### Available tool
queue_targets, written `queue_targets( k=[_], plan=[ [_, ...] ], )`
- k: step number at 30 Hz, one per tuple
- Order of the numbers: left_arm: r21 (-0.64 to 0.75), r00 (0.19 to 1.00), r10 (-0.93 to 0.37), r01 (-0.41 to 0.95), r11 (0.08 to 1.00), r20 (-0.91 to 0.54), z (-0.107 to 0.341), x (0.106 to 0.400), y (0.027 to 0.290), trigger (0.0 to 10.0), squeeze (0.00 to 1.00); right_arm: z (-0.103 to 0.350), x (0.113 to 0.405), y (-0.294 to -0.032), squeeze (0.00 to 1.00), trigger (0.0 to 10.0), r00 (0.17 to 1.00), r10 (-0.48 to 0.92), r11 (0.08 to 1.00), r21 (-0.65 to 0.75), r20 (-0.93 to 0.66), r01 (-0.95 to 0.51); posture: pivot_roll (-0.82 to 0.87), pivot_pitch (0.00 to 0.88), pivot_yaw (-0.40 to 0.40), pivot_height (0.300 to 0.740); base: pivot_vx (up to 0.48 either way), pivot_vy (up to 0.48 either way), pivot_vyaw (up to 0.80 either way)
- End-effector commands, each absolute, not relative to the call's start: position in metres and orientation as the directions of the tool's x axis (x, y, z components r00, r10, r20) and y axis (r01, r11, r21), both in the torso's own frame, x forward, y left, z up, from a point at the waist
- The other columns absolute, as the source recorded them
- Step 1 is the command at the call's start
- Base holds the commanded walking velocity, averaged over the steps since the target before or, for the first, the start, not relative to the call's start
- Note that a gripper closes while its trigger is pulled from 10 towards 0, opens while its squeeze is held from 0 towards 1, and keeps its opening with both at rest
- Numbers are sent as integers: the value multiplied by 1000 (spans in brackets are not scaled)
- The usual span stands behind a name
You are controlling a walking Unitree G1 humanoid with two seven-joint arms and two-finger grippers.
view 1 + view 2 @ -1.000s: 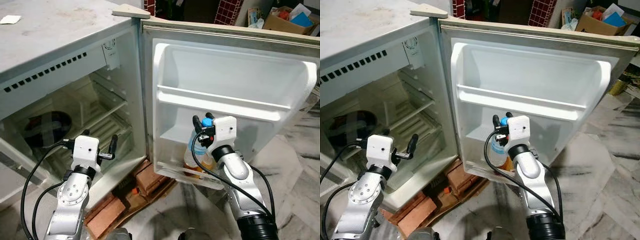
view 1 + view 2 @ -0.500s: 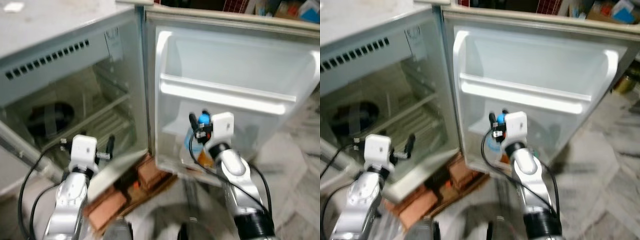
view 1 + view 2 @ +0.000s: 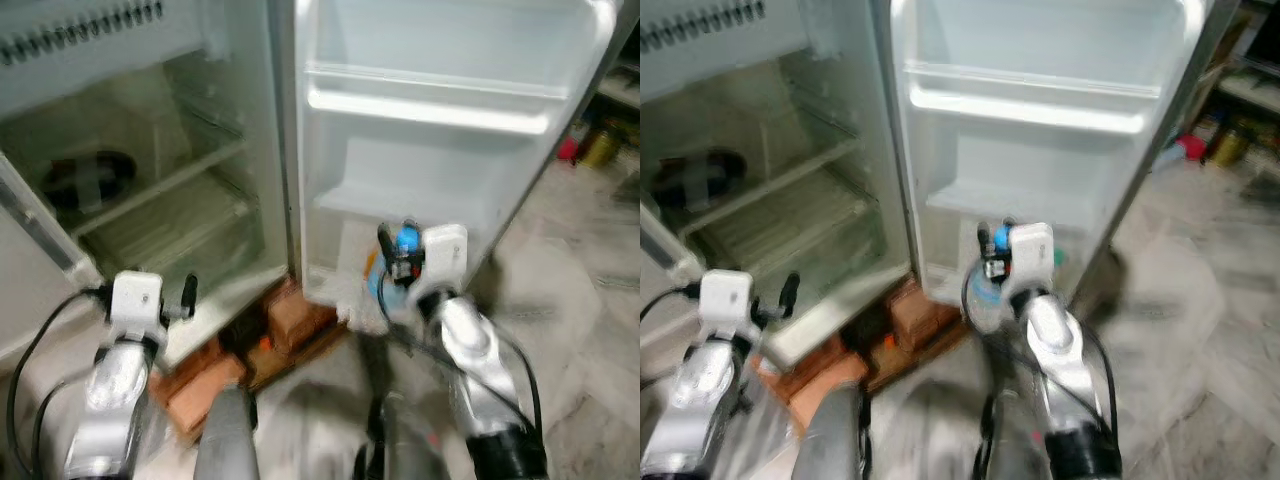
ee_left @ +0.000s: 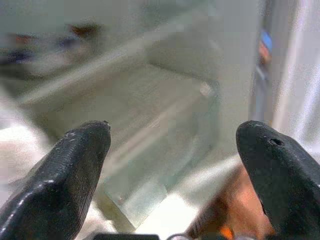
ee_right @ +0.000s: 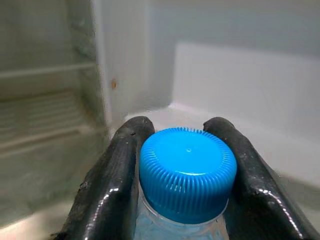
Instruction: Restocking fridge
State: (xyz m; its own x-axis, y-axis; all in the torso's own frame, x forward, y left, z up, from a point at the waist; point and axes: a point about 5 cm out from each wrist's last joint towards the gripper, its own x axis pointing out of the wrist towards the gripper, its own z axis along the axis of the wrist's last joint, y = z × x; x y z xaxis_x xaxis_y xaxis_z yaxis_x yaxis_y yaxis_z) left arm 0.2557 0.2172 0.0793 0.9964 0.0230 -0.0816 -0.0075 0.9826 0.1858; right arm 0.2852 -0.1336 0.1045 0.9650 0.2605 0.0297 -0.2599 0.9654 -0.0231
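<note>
now, step: your right gripper (image 5: 186, 165) is clamped on the bottle (image 5: 187, 172) by its blue cap, before the fridge door (image 3: 440, 150).
left gripper (image 4: 175, 165): fingers apart, empty.
next: you likely seat the bottle on a door shelf (image 3: 425, 108).

You have the open fridge (image 3: 150, 150) left, its door (image 3: 450, 120) right, bricks (image 3: 290, 325) on the floor beneath.

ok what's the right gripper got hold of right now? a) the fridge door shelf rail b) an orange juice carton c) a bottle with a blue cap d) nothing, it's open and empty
c: in the right wrist view the right gripper has its two black fingers pressed against either side of the blue cap of a clear bottle, in front of the open fridge door.
</note>
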Motion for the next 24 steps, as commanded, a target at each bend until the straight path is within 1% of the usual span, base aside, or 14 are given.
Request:
queue_targets(
  k=[1, 10, 24],
  plan=[
    [170, 990, 32, -9, 985, -135, 68, 248, 219, 10000, 0, 113, 290, -127, 0, 10000, 958, 278, 961, -26, 63, -277, 64, 75, -4, 634, 0, 0, 0],
    [142, 994, 1, 14, 990, -108, 73, 251, 211, 10000, 0, 115, 295, -126, 0, 10000, 958, 278, 961, -33, 73, -276, 66, 75, -4, 634, 0, 0, 0],
    [136, 995, -12, 26, 990, -102, 74, 252, 208, 10000, 0, 118, 297, -125, 0, 10000, 956, 278, 960, -49, 87, -275, 65, 77, -8, 634, 0, 0, 0]
  ],
)
